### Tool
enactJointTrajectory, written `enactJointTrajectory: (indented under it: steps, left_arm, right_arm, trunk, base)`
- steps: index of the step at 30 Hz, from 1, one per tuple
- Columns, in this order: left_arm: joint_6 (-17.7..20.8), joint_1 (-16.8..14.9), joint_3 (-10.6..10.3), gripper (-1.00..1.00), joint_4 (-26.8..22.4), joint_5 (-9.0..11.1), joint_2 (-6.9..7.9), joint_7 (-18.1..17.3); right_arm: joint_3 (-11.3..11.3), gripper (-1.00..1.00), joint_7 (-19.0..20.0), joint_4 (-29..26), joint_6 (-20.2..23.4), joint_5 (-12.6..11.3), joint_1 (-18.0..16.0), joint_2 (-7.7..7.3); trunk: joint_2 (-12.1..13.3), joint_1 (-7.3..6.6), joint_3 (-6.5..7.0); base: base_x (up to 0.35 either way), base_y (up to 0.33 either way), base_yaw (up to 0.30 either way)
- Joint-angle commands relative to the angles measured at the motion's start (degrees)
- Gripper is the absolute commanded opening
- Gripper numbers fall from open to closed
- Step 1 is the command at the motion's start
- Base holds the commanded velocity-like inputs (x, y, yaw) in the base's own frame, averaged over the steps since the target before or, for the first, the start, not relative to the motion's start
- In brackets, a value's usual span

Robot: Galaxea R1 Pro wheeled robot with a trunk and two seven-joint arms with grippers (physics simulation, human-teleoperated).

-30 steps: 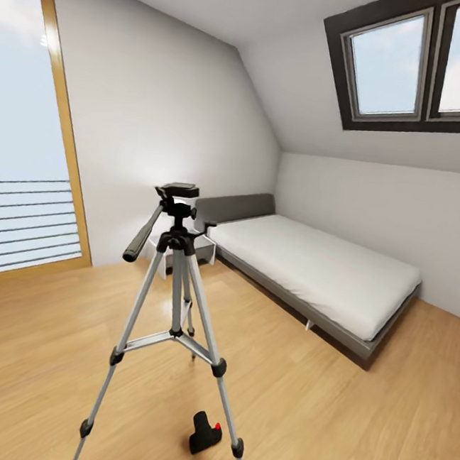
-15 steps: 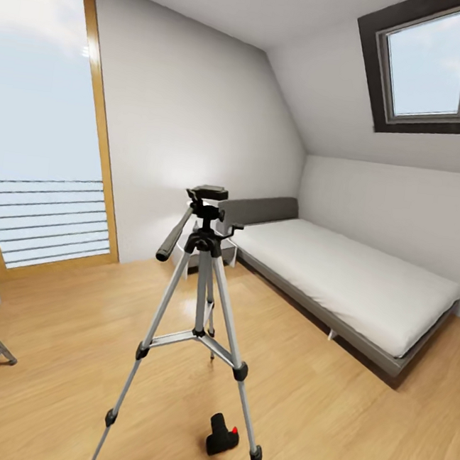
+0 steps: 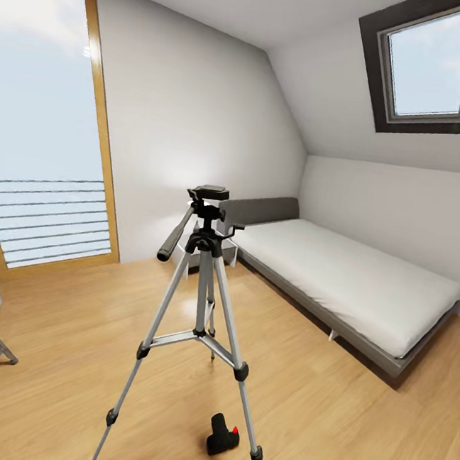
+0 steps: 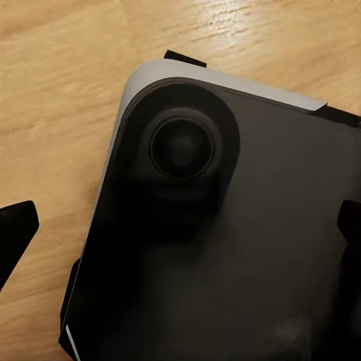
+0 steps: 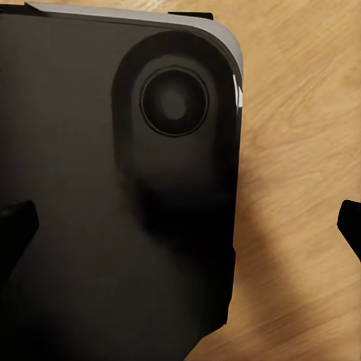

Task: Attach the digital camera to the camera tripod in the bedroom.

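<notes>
Three silver legs spread on the wood floor (image 3: 351,422) carry the tripod (image 3: 200,305), which stands upright in the middle of the bedroom with its black head bare, in front of the white bed (image 3: 346,279). Beside its right front foot the small black camera (image 3: 222,435) lies on the floor. Both wrist views show the left gripper (image 4: 184,226) and right gripper (image 5: 184,222) with fingertips wide apart, holding nothing, above the robot's dark base (image 4: 226,248).
</notes>
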Motion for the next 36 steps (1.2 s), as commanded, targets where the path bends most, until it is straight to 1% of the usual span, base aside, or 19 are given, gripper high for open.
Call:
enactJointTrajectory:
  steps: [1, 16, 22, 28, 36]
  left_arm:
    - [-0.1, 0.0, 0.4, 1.00, -0.1, -0.1, -0.01, 0.0]
    - [-0.2, 0.0, 0.5, 1.00, -0.3, 0.0, 0.29, 0.0]
    - [-0.2, 0.0, 0.6, 1.00, -0.4, 0.1, 0.34, -0.3]
    - [-0.1, 0.0, 0.5, 1.00, -0.4, -0.1, 0.27, -0.4]
    - [-0.1, 0.0, 0.5, 1.00, -0.4, -0.2, 0.39, -0.4]
  right_arm:
    - [0.0, 1.00, 0.1, 0.0, -0.2, 0.0, 0.0, -0.02]
    - [0.5, 1.00, 0.3, 0.0, 0.2, 0.4, -0.1, -0.06]
    - [-0.1, 1.00, -0.1, 0.0, 0.1, -0.1, -0.1, -0.12]
    - [0.0, 1.00, -0.2, 0.0, -0.1, -0.1, -0.1, -0.16]
    - [0.4, 1.00, -0.3, 0.0, -0.1, 0.3, -0.1, -0.30]
  trunk:
    - [0.0, 0.00, -0.04]
    - [0.0, 0.00, -0.04]
    - [0.0, 0.00, -0.04]
    - [0.0, 0.00, -0.04]
    - [0.0, 0.00, -0.04]
  base:
    - [0.000, 0.000, 0.001]
    - [0.000, 0.000, 0.000]
    - [0.000, 0.000, 0.000]
    - [0.005, 0.000, 0.000]
    - [0.152, 0.000, 0.000]
